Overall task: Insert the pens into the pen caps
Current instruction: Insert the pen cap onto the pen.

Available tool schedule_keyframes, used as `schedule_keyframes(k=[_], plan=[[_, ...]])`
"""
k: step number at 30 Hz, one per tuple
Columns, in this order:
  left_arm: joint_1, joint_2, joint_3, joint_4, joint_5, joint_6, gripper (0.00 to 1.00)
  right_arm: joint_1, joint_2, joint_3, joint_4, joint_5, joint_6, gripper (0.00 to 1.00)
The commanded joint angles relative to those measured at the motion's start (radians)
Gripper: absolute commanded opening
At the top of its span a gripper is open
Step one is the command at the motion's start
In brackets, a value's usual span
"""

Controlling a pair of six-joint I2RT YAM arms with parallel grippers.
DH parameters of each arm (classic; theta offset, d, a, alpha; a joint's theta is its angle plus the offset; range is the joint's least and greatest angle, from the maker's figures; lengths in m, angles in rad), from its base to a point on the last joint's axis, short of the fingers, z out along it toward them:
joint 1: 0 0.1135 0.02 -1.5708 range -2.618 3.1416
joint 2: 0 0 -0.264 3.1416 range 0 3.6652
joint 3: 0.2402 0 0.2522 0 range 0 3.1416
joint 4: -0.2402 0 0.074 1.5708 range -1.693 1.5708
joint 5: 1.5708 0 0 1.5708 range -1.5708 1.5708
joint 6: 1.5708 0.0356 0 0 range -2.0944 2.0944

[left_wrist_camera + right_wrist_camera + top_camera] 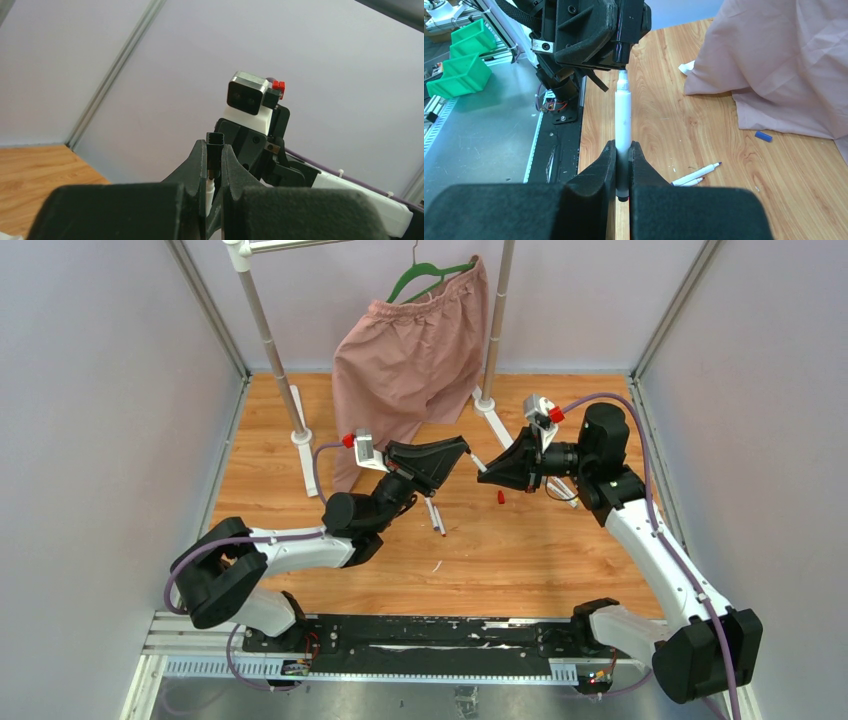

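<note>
My right gripper, matte and wedge-shaped, clamped the smooth white pen, its tip reaching the boxy black cap pinched in my left gripper just ahead. Right of the clamping hand, two slim pens lay on grained wood.

I saw the counter as pale wood with a smooth, faintly glossy grain. The pink shorts looked like soft matt cloth, the white pen smooth plastic, the right gripper matt black, slightly grainy.
</note>
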Motion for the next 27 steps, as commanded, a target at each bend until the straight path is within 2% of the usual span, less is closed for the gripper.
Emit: schedule_keyframes(k=[1,18,27], plan=[[0.007,0.001,0.009,0.033,0.007,0.008,0.0,-0.011,-0.019,0.032,-0.008,-0.013,0.013,0.0],[0.007,0.023,0.023,0.033,0.027,-0.003,0.0,-0.013,-0.028,0.037,-0.01,-0.012,0.019,0.0],[0.003,0.067,0.068,0.025,0.082,-0.061,0.0,-0.017,-0.047,0.04,-0.011,0.023,0.022,0.0]])
